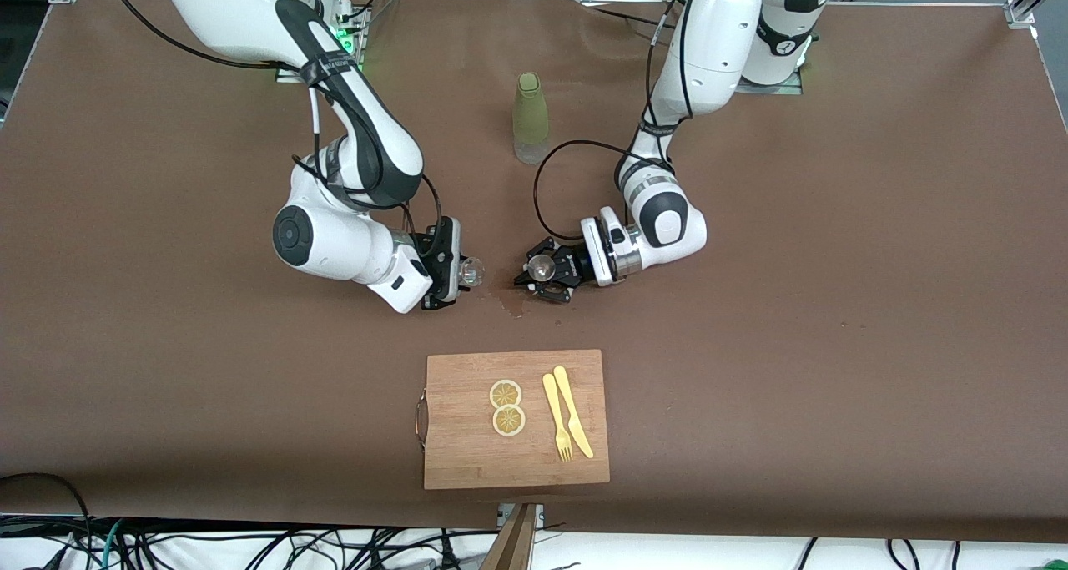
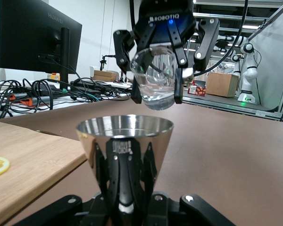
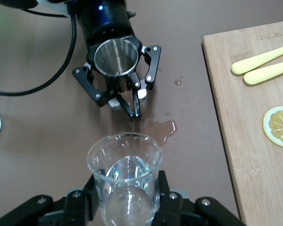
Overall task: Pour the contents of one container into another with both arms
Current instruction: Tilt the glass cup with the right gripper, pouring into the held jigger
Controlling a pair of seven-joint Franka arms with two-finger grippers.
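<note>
My left gripper (image 1: 544, 278) is shut on a shiny metal cup (image 1: 541, 264), which fills the foreground of the left wrist view as a cone-shaped cup (image 2: 125, 136) above the left gripper (image 2: 126, 186). My right gripper (image 1: 453, 271) is shut on a clear glass beaker (image 1: 471, 270) with some water in it. In the right wrist view the beaker (image 3: 126, 169) sits close in the right gripper (image 3: 127, 200). The two vessels face each other a short gap apart, low over the brown table. A small wet puddle (image 3: 159, 129) lies on the table between them.
A green bottle (image 1: 531, 118) stands nearer the robots' bases, between the arms. A wooden cutting board (image 1: 467, 453) lies nearer the front camera, with two lemon slices (image 1: 506, 407) and a yellow plastic knife and fork (image 1: 566, 420) on it.
</note>
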